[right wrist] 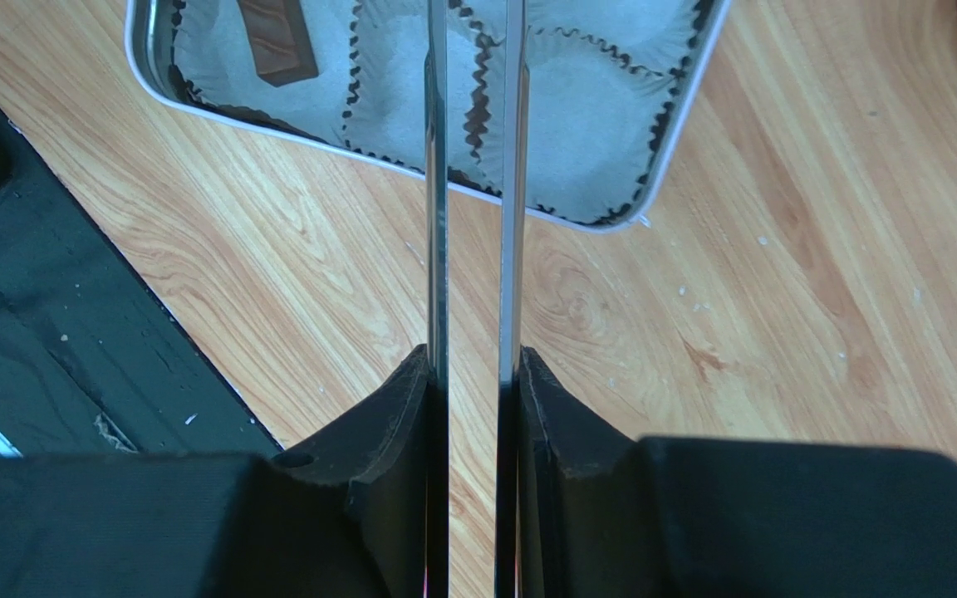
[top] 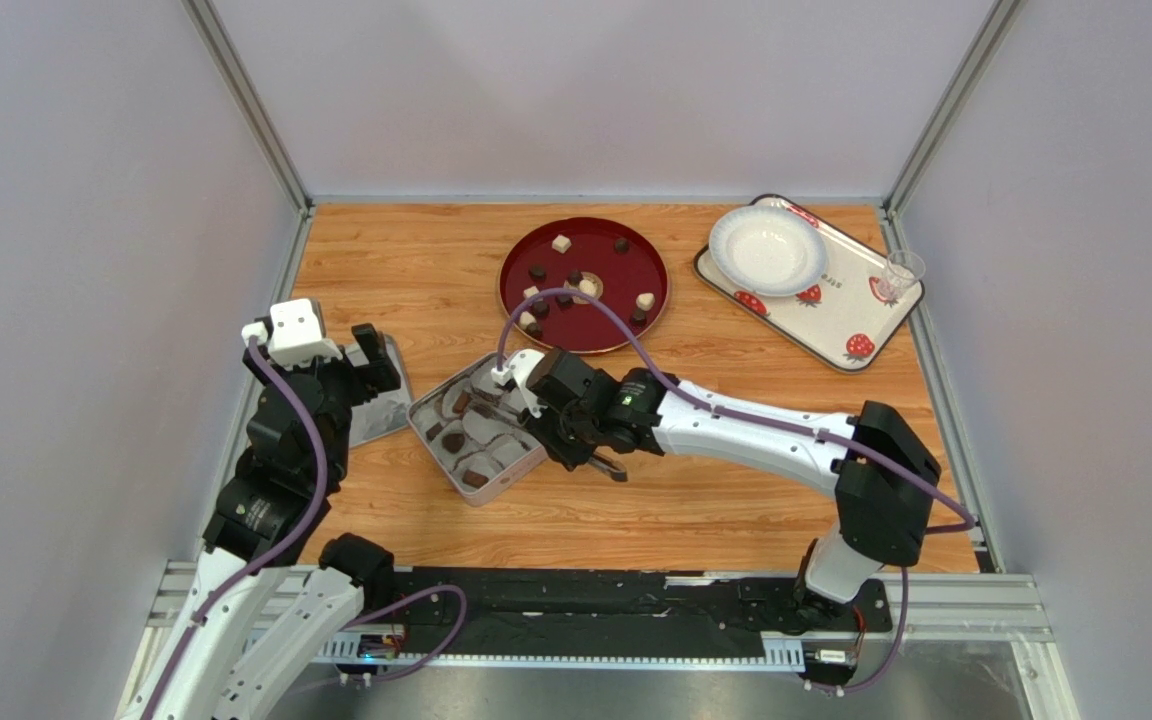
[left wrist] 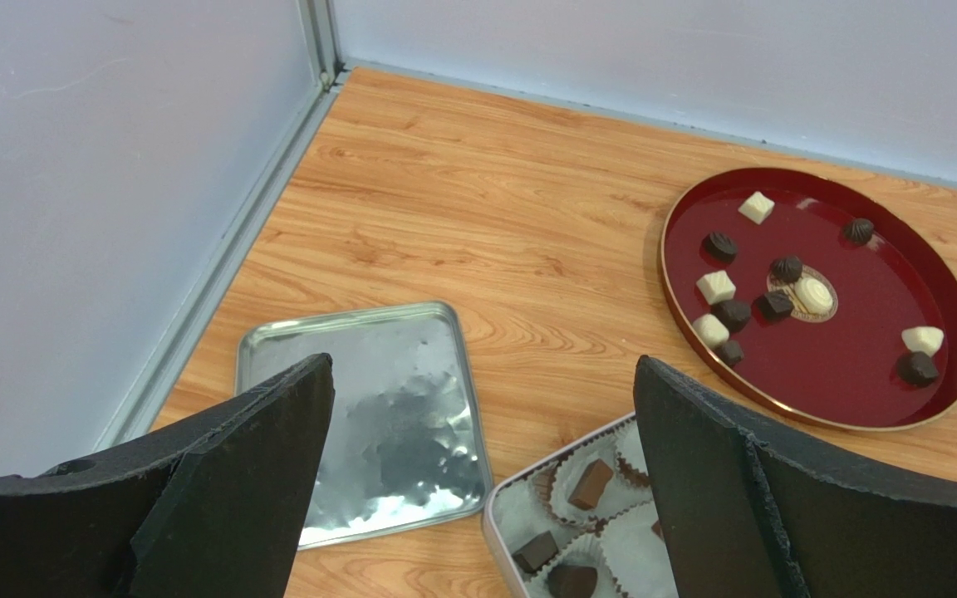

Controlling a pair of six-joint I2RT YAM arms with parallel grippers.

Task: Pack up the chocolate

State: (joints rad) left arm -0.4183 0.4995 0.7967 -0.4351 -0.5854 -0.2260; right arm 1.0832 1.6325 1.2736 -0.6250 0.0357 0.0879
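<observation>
Chocolate pieces (left wrist: 787,268), dark and cream-white, lie scattered on the red plate (top: 642,248) at the back of the table. A few brown pieces (left wrist: 591,484) sit in white paper cups inside the open silver tin (top: 500,468). One brown bar (right wrist: 275,41) shows in the right wrist view. My right gripper (right wrist: 475,361) is shut on the metal tongs (right wrist: 436,224). Their two thin blades reach over the tin (right wrist: 683,137), with the tips out of view. My left gripper (left wrist: 484,368) hangs open above the tin's lid (left wrist: 371,424), holding nothing.
A white plate (top: 767,248) rests on a strawberry-patterned tray (top: 853,323) at the back right, with a clear cup (top: 902,273) beside it. Grey walls enclose the table on three sides. A black base strip (top: 612,600) runs along the near edge.
</observation>
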